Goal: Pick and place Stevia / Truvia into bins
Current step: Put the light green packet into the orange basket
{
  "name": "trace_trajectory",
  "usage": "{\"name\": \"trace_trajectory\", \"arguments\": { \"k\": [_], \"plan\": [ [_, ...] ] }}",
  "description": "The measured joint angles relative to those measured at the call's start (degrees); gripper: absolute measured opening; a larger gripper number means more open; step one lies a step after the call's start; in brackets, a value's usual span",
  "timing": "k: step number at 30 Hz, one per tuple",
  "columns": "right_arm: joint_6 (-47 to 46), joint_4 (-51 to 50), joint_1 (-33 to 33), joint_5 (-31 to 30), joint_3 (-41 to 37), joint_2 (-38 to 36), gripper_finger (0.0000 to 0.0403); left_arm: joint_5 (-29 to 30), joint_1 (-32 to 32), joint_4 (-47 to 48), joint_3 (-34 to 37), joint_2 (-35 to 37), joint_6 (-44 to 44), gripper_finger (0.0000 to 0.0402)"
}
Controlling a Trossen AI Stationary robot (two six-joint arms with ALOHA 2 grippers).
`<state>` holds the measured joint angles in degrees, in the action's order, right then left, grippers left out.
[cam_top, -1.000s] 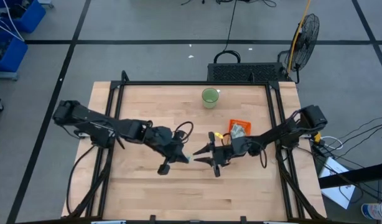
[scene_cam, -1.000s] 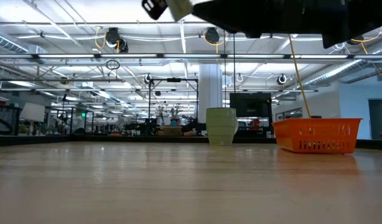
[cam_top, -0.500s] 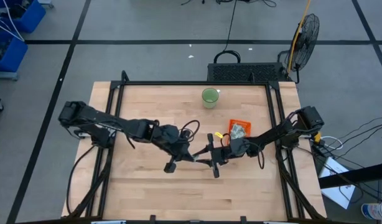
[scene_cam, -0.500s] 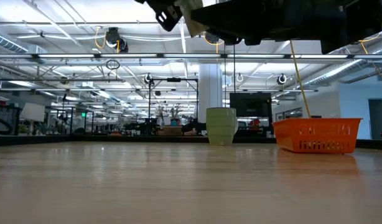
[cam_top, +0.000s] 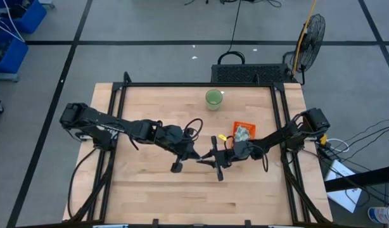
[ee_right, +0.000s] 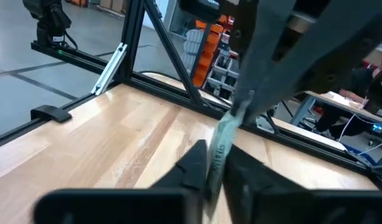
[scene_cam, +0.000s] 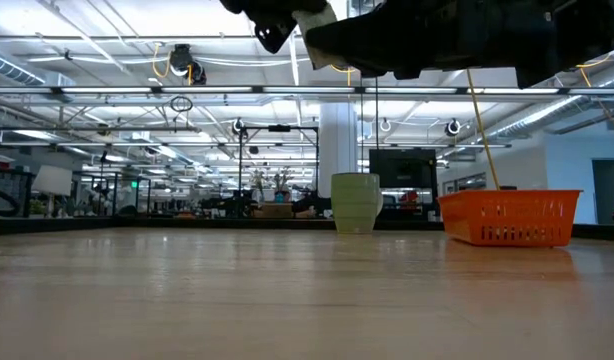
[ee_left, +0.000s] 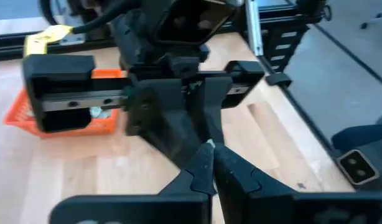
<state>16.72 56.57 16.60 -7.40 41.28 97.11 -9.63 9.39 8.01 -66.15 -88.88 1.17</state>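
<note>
One pale green-and-white sachet [ee_right: 221, 144] is held in the air above the table's middle, between both grippers. My left gripper [cam_top: 194, 156] comes from the left and is shut on it. My right gripper [cam_top: 203, 159] faces it from the right, also shut on it. In the left wrist view only a white corner of the sachet [ee_left: 208, 145] shows above my left gripper [ee_left: 211, 163]. The orange bin [cam_top: 243, 132] stands to the right of the grippers with sachets lying in it. My left gripper pinches one end of the sachet [ee_left: 208, 145] between its two fingers, coming slanted down from the table's left. The sachet is lifted clear of the table. My right gripper [ee_right: 216, 171] pinches the sachet's opposite end [ee_right: 216, 163] between its two fingers, coming level from the table's right. The sachet stands on edge between them.
A round green cup [cam_top: 213, 99] stands near the far edge, behind the bin. In the low view the cup [scene_cam: 355, 203] and the orange bin [scene_cam: 509, 218] stand far off, with bare wood [scene_cam: 287, 290] before them. A black frame [cam_top: 182, 85] runs round the table.
My left gripper has carried the sachet a little toward the table's right, up to my right gripper. My right gripper, open a second ago, has shut on the sachet's free end. The sachet stays lifted clear.
</note>
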Motion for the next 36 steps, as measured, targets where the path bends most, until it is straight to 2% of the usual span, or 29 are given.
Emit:
{"name": "trace_trajectory", "arguments": {
  "k": [2, 10, 14, 17, 20, 25, 29, 30, 32, 36],
  "plan": [
    [0.52, -0.08, -0.02, -0.02, 0.0, -0.01, 0.0008, 0.83, 0.0, -0.01, 0.0, 0.0, 0.11, 0.0026],
    [0.47, -2.23, -0.09, -0.35, 0.0, -0.01, 0.0004, 1.22, 0.0, 2.42, 0.0, 0.0, 0.5, 0.0045],
    [0.44, -4.83, -0.13, -4.57, 0.0, -0.03, 0.0003, 2.66, 0.0, 2.54, 0.0, 0.0, 0.06, 0.0044],
    [0.42, -10.09, -0.11, -11.92, 0.0, -0.04, 0.0003, 3.88, 0.0, 3.36, 0.0, 0.0, -0.26, 0.0044],
    [0.45, -15.6, -0.11, -23.15, 0.0, -0.04, 0.0003, 5.0, 0.0, 5.85, 0.0, 0.02, -1.92, 0.0044],
    [-0.46, -27.4, 1.0, -47.5, 0.01, -3.14, 0.0003, 5.25, 0.12, 13.84, 0.0, 0.02, -3.36, 0.0044],
    [-9.01, -42.27, 2.84, -66.67, 0.02, -8.14, 0.0003, 5.31, 0.45, 20.74, 0.0, 0.02, -5.66, 0.0044],
    [-11.83, -45.69, 3.23, -69.23, 0.01, -9.54, 0.0003, 5.62, 0.68, 22.1, 0.0, 0.02, -6.33, 0.0044],
    [-16.98, -52.35, 4.17, -70.29, 0.0, -12.44, 0.0003, 7.46, 1.4, 24.16, 0.0, 0.02, -7.48, 0.0044],
    [-27.41, -62.65, 4.57, -65.15, 0.0, -18.75, 0.0003, 14.03, 3.24, 27.71, 0.0, 0.07, -8.97, 0.0044]
  ]
}}
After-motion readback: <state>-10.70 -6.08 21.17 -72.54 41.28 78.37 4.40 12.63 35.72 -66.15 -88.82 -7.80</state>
